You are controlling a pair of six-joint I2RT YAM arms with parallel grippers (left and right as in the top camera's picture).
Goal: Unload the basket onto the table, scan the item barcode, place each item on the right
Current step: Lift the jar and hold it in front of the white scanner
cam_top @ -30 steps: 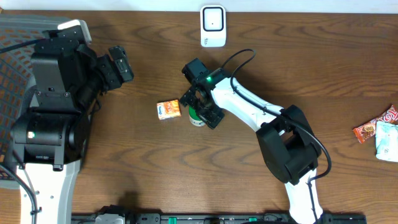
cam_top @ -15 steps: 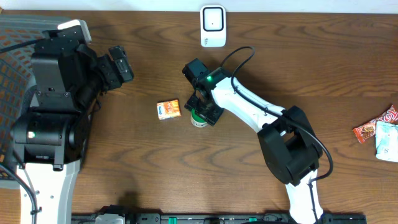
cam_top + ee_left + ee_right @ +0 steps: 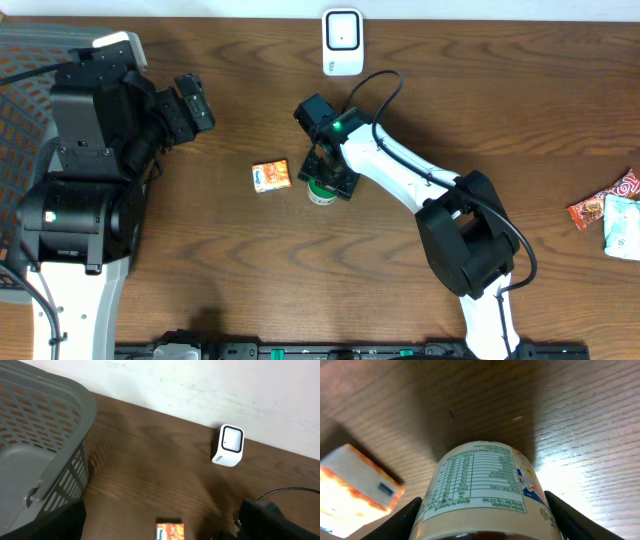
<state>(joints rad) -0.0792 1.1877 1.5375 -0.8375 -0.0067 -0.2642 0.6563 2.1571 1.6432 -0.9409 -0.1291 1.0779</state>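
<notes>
Round white can (image 3: 485, 490), its label carrying a nutrition table in dark green print, with a blue and orange graphic at the label's right side; green and white from overhead. Sits near the middle of the tabletop (image 3: 500, 100), a little toward the far edge, just right of an orange box (image 3: 271, 176). Clamped in the right tool (image 3: 325, 182), one dark finger (image 3: 407, 520) pressed to each side of the label. Barcode hidden from every view; small print too fine to read. From above, mostly covered by the tool, only a sliver of rim showing. In the wrist view, lower part cut off by the frame. Standing upright. Left tool (image 3: 192, 103) toward the left edge, spread wide apart. White scanner (image 3: 342, 41) at the middle of the far edge. Grey basket (image 3: 45, 435) at the left edge, partly cropped. Packets (image 3: 610, 212) at the right edge, cut by the frame.
</notes>
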